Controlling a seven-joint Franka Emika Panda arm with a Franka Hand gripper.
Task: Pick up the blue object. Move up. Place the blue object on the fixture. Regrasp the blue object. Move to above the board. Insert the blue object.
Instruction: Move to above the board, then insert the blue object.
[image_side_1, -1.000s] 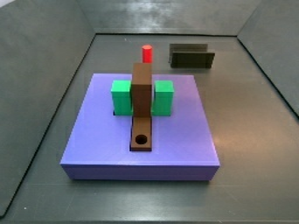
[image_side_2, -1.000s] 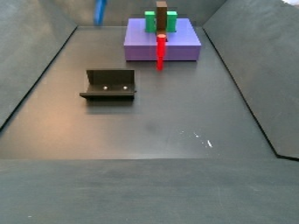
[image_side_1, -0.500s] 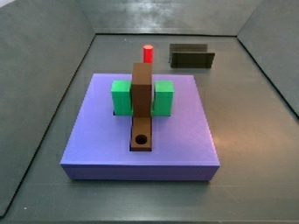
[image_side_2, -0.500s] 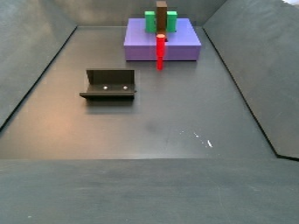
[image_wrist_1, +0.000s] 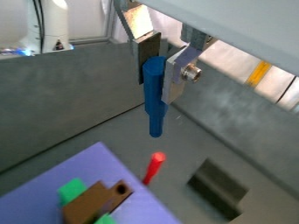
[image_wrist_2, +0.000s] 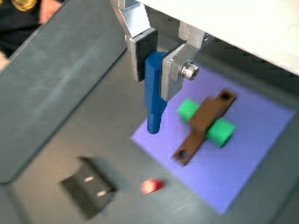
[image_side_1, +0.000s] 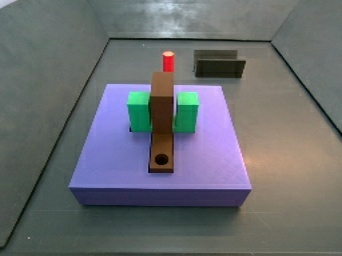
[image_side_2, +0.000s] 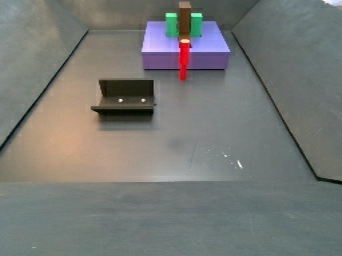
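pincer (image_wrist_1: 160, 63) raised high, clamped on blue object (image_wrist_1: 153, 92)

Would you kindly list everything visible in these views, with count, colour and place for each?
blue object: one, bright blue, hanging between the gripper's fingers, high above the floor.
board: one, lavender-purple, on the floor.
green blocks: two, green, on the board, either side of the brown bar.
brown bar: one, brown, round hole at each end, along the board.
red peg: one, red, upright beside the board.
fixture: one, dark, on the floor apart from the board.
gripper: one, silver plates with dark pads, shut on the blue object; outside both side views.
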